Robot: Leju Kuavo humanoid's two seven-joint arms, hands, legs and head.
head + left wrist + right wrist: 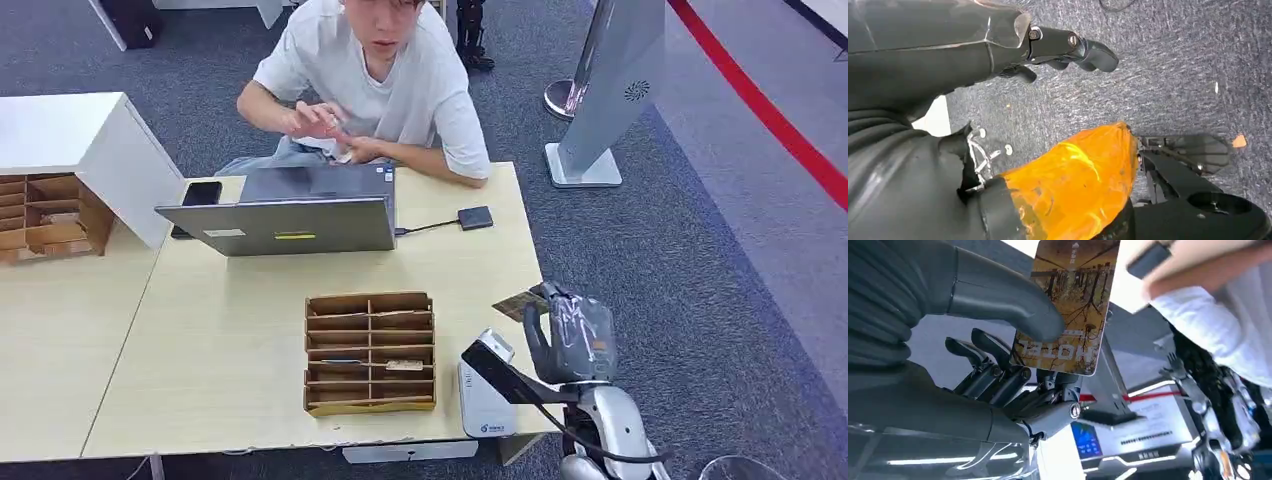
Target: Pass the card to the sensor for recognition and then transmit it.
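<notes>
card [1068, 310] sits pinched in your right hand [570, 335], thumb pressed on its printed face, darker fingers behind. held by one end, so most of it stays bare for reading.

going left to right on the head view:
- wooden organiser [45, 215] at far left, on its side, slots facing the robot.
- phone [202, 193] and laptop [290, 222] at the back of the tabletop [220, 340], lid toward you; person [375, 80] seated behind it, hands busy at the keyboard side.
- slotted card box [369, 352] mid-tabletop, a few cards lying in its compartments, likely the supply.
- small dark pad [475, 217] cabled to the laptop. probably the sensor, though i can't confirm.
- white device [485, 395] at the near edge, just beside your right hand.
- card corner pokes out past the hand, over the tabletop's right edge, well apart from the dark pad.

left hand [1068, 50] hangs over carpet, fingers open, holding nothing.

judgement: card lifted, presentation not yet made.
</notes>
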